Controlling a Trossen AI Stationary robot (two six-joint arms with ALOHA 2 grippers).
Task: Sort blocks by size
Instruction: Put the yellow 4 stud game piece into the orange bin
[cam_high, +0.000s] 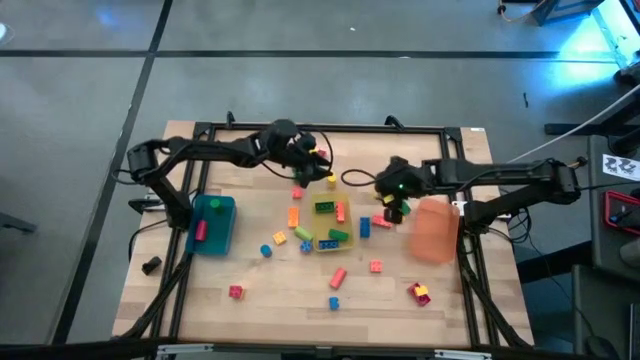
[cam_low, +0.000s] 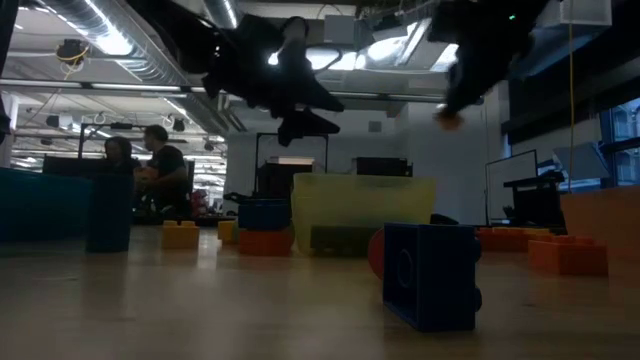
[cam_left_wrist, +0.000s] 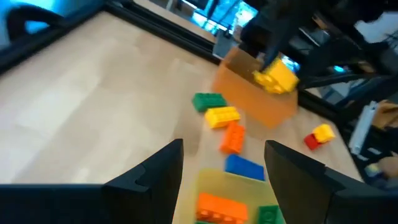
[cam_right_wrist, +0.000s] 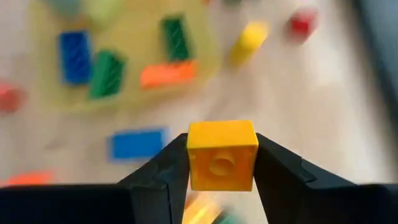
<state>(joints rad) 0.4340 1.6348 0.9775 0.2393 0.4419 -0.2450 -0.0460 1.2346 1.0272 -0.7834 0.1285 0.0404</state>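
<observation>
Two dark arms reach in over the wooden counter (cam_high: 260, 290) from opposite sides. At the left edge sits a blue bin (cam_high: 212, 225) holding a green piece and a pink one. The left hand (cam_high: 318, 160) hovers past it, above the far middle of the counter, its fingers (cam_left_wrist: 152, 180) spread apart with nothing between them; beneath them lies the yellow bin (cam_left_wrist: 239, 199), and just beyond it a blue, an orange, a yellow and a green block lie in a loose line. The blocks (cam_high: 335, 275) are scattered over the middle of the counter, several inside the yellow bin (cam_high: 330, 225), others strewn toward the near edge. Further right, the right hand (cam_right_wrist: 222, 155) is closed on a yellow block (cam_right_wrist: 222, 154), pinched by its sides and lifted clear of the counter. The orange bin (cam_high: 435, 228) stands just beside that hand, on its right.
</observation>
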